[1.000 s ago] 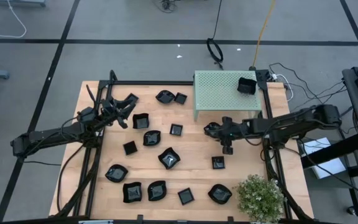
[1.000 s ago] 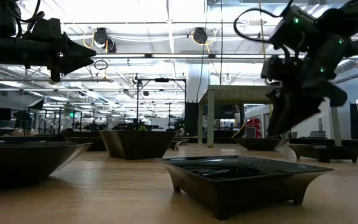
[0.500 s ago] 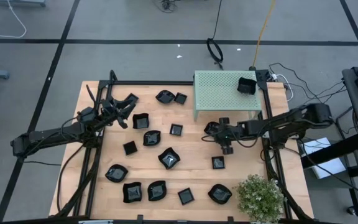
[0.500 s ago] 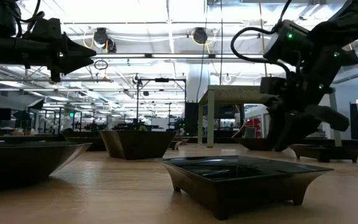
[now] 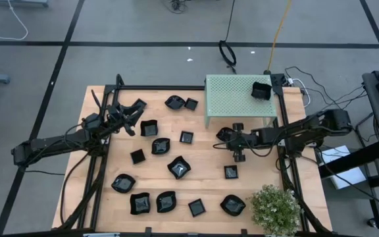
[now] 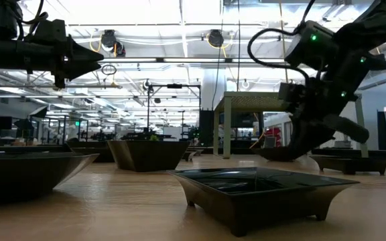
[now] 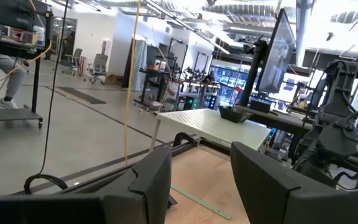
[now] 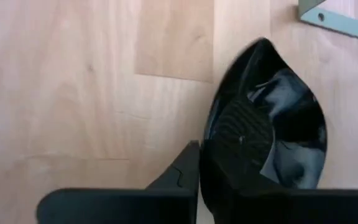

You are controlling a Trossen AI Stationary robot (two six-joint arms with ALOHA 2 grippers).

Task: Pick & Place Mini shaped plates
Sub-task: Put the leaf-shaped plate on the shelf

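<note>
Right gripper clamped on a mini shaped plate in front of the pale green stand; left gripper open, empty.

The pale wooden table top looks smooth and matt, its planks showing fine grain. The small black mini shaped plates — hard, plastic-like — are glossy, catching ceiling lights. The pale green perforated stand at the far right corner looks like painted metal — matt. The right gripper has dull black fingers.
</note>
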